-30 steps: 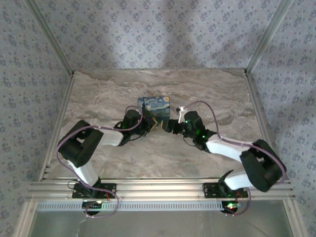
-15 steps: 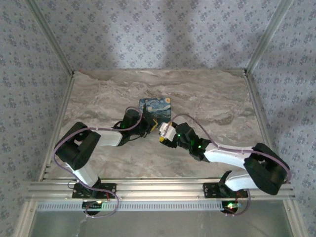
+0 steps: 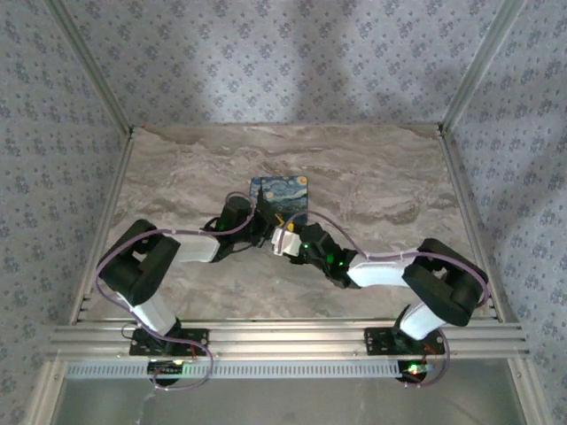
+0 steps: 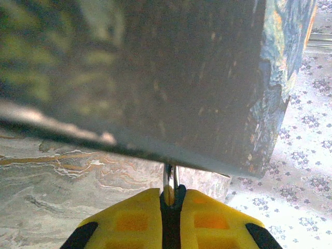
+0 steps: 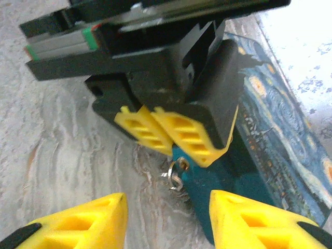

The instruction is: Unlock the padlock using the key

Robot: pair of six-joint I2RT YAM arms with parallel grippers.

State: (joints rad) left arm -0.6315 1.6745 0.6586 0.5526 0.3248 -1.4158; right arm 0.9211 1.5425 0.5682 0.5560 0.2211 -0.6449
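From above, the chunky dark-blue box printed with a swirling starry-night picture (image 3: 282, 193) lies on the grey marbled tabletop (image 3: 381, 177) near its middle, a little toward the far edge. The left hand (image 3: 266, 230) meets its near side and the right hand (image 3: 282, 241) sits just beside, probably so one steadies while the other works; their fingertips are too crowded to read here. At the left wrist, the left hand (image 4: 171, 199) is pinched tight on a thin silvery metal piece (image 4: 169, 179) that runs up to the blurred box (image 4: 155, 78); whether it is key blade or lock fitting, I cannot tell. At the right wrist, the right hand (image 5: 167, 202) is spread and empty, facing the left hand (image 5: 171, 148), a small silvery ring (image 5: 175, 176) and the box's teal side (image 5: 233, 197); whether any teal here is the key's head is unclear.
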